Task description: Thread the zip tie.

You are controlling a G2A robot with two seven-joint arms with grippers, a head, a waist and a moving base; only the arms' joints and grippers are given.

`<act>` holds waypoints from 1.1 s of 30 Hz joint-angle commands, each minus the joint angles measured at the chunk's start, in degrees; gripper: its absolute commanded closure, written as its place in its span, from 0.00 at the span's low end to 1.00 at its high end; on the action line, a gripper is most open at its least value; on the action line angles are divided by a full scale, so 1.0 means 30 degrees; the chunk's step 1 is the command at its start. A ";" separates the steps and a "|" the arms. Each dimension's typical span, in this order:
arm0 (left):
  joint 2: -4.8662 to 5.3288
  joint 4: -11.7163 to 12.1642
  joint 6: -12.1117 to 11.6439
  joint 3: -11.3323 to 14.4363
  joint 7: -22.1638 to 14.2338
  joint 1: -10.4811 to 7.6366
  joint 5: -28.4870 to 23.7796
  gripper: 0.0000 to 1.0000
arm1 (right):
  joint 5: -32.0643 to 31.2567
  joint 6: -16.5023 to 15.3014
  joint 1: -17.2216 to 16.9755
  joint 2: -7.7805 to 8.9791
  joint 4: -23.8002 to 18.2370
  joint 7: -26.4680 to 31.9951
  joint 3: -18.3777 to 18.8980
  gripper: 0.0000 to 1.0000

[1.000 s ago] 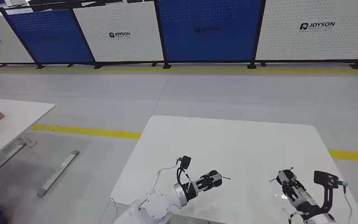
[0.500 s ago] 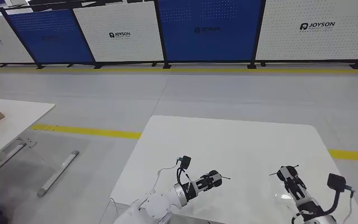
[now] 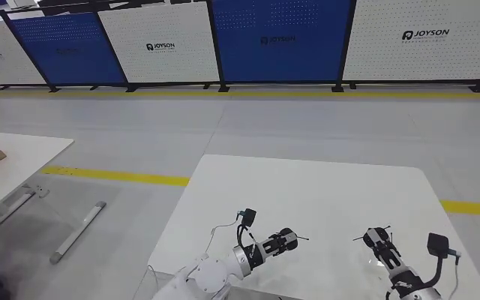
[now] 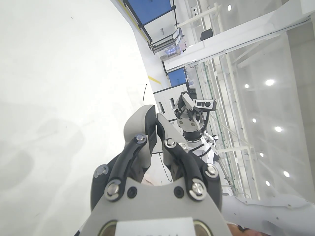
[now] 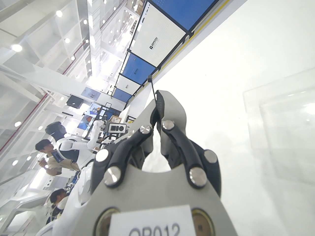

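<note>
On the white table [image 3: 300, 187], my left gripper [image 3: 291, 239] hovers near the front edge, shut on a thin black zip tie [image 3: 301, 238] that pokes out past its tips. In the left wrist view, that strap [image 4: 144, 93] stands above the closed left gripper [image 4: 155, 110]. My right gripper [image 3: 373, 236] is further right over the table, shut on another black zip tie [image 3: 385, 228] lying across its tips. The right wrist view shows this strap [image 5: 152, 85], square head outermost, clamped between the closed fingers of the right gripper [image 5: 158, 96]. The two grippers are well apart.
A clear plastic tray [image 5: 283, 124] lies on the table beside the right gripper, faintly seen from above as the tray [image 3: 375, 264]. The far half of the table is bare white surface. Blue and white partition panels [image 3: 277, 41] stand across the floor behind.
The right arm turned its wrist, and its gripper ended slightly to the left, still holding the zip tie. The left arm has not moved.
</note>
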 commanded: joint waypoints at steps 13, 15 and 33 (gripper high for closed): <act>-0.0130 0.0223 0.0522 0.0530 0.0293 -0.0269 -0.0008 1.00 | 0.0000 0.0000 0.0000 0.0000 0.0000 0.0000 0.0000 1.00; -0.0130 0.0223 0.0522 0.0530 0.0293 -0.0269 -0.0008 1.00 | 0.0000 0.0000 0.0000 0.0000 0.0000 0.0000 0.0000 1.00; -0.0072 0.0481 0.0064 0.0092 -0.1995 -0.0529 -0.2973 1.00 | -0.1284 0.0583 0.1449 -0.0119 0.0004 0.2500 -0.1309 1.00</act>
